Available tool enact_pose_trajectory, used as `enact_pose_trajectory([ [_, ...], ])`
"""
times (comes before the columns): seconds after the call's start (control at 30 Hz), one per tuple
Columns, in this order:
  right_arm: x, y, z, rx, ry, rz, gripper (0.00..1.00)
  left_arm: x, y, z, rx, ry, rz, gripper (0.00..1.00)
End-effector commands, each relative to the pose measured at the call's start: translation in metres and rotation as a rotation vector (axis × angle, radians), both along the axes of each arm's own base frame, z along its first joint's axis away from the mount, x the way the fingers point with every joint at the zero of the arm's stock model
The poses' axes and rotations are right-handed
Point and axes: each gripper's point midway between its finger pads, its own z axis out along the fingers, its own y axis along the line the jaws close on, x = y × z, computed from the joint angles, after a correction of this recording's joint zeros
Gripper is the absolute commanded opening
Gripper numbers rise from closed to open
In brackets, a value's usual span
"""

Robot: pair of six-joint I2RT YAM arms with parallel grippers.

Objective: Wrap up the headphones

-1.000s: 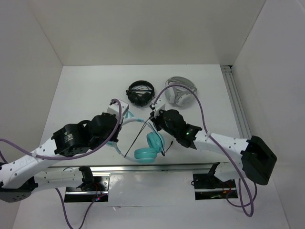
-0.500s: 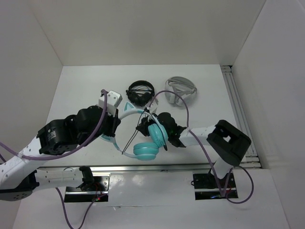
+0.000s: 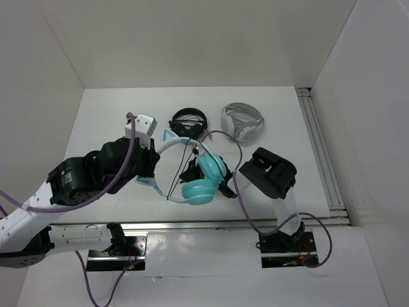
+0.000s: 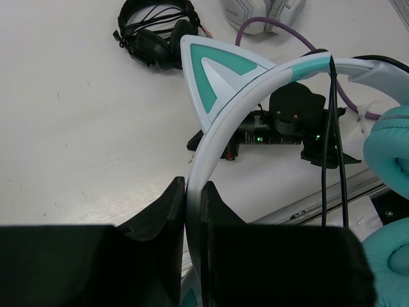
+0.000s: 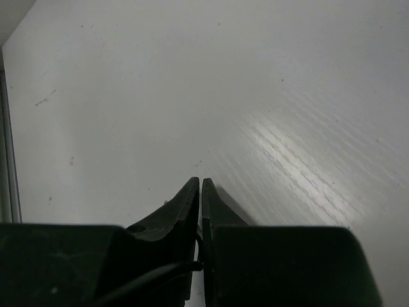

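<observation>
The teal headphones [image 3: 203,179] hang in the air near the table's front edge, cat ears and pale headband [image 3: 171,142] on top. My left gripper [image 3: 154,169] is shut on the headband [image 4: 255,83], which runs up between its fingers [image 4: 167,204]. The thin black cable [image 3: 179,177] drapes over the headband [image 4: 332,121] and slants down to the left. My right gripper [image 3: 191,173] sits low, just left of the ear cups [image 4: 391,147], partly hidden by them. In the right wrist view it [image 5: 200,185] is shut on the black cable [image 5: 206,259].
Black headphones [image 3: 189,123] and grey-white headphones [image 3: 243,122] lie at the back of the table; both show in the left wrist view [image 4: 155,33] [image 4: 262,9]. The right arm's elbow [image 3: 268,171] is folded close to the ear cups. A metal rail [image 3: 319,150] runs along the right side.
My left gripper has lifted the headphones higher. My right arm has folded and swung its gripper left under the ear cups, carrying the cable with it.
</observation>
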Motion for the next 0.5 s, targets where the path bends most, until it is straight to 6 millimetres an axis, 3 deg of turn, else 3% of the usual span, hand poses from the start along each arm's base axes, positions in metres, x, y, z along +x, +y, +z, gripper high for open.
enact_pose_trajectory([
  [0.0,0.011,0.021,0.027,0.135,-0.053,0.014,0.13,0.003,-0.004,0.045,-0.205,-0.064,0.048,0.0],
  [0.3,0.007,0.014,0.014,0.151,-0.019,0.006,0.13,0.005,0.008,0.047,-0.242,-0.068,0.121,0.0],
  [0.47,-0.004,0.008,0.019,0.17,-0.006,0.022,0.21,0.006,0.017,0.049,-0.259,-0.081,0.157,0.0],
])
